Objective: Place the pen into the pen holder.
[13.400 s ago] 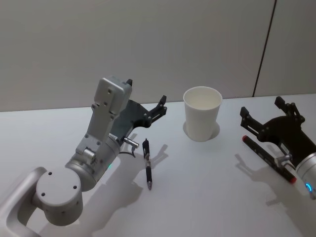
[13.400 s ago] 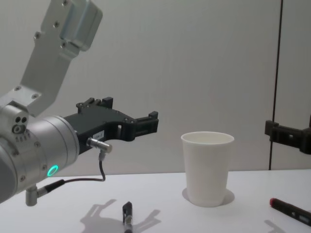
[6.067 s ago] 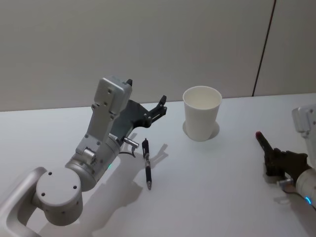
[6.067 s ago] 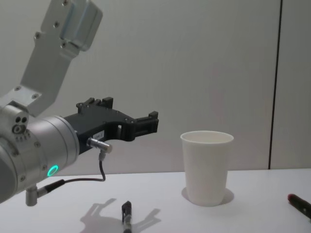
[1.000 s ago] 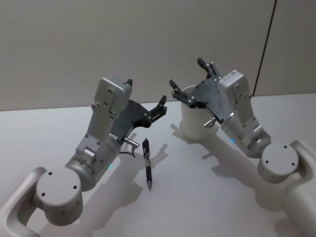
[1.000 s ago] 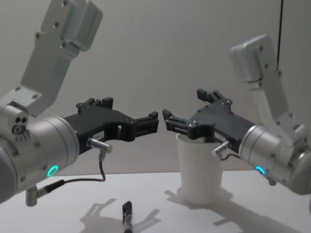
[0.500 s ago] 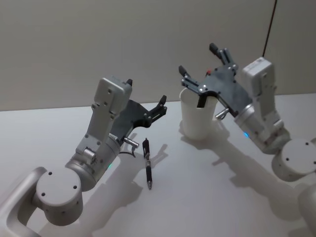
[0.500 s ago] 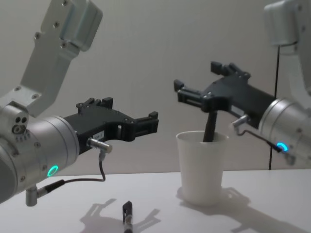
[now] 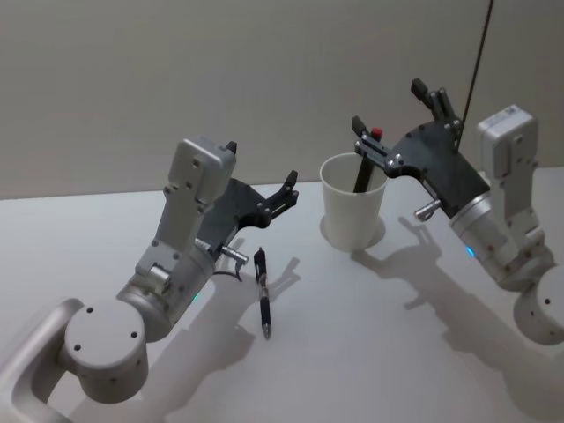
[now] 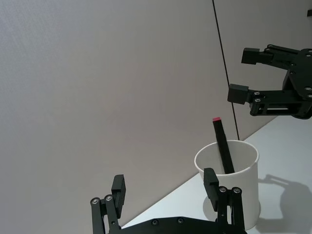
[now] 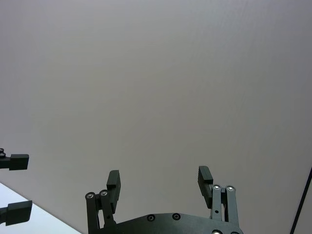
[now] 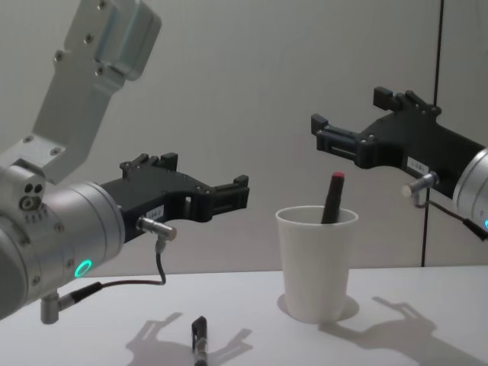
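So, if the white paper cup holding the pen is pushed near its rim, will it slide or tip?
The white paper cup probably tips rather than slides: it is tapered, narrower at the base. The red-tipped black pen leans on the rim and sticks out above it, likely adding top weight. The right gripper hovers open nearby.

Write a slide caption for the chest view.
Red-tipped pen leans in the pen holder; right gripper hovers above, jaws open; second pen lies below the left gripper.

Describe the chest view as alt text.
A red-capped pen stands tilted in the cup, the open right gripper above it, not touching. The open left gripper hovers at left; a second pen lies on the table.
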